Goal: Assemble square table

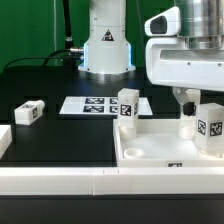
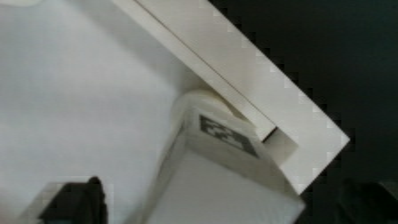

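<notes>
End effector (image 1: 188,108); one top (image 1: 150,152), three tagged legs (image 1: 28,112) (image 1: 127,108) (image 1: 210,126)

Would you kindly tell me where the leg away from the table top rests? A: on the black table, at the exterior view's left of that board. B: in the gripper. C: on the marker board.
A: the leg lies on the black table, at the exterior view's left of the marker board, apart from the table top.

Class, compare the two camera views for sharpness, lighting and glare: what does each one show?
Exterior view: evenly lit and fairly sharp, though the white table top is bright enough to lose surface detail. Wrist view: soft and out of focus throughout; the tag on the leg is smeared, unreadable.
</notes>
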### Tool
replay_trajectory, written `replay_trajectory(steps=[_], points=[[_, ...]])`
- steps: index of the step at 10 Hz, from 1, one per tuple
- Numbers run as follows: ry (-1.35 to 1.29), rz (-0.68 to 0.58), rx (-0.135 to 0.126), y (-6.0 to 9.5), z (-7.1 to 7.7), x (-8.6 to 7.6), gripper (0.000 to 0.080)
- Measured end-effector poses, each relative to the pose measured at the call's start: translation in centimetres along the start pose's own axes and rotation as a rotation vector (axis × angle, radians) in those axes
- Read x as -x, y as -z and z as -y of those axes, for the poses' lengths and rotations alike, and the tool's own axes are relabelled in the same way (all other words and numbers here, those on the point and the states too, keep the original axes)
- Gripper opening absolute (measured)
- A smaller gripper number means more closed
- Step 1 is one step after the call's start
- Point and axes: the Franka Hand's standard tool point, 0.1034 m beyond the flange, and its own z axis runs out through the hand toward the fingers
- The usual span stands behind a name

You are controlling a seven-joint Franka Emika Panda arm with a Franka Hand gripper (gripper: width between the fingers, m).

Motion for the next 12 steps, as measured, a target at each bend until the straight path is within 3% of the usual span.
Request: replay_trajectory(steps=[8,10,11,12], points=[[0.702,-0.003,0.021,0.07,-0.22,-0.23,0.0649],[0.713,-0.003,0.022,0.05,-0.26,-0.25,0.0608],[0.712,-0.003,0.022,0.04,-0.27,-0.25,0.0433],[0.704,-0.003,0.021,0.05,-0.26,-0.25,0.0433]])
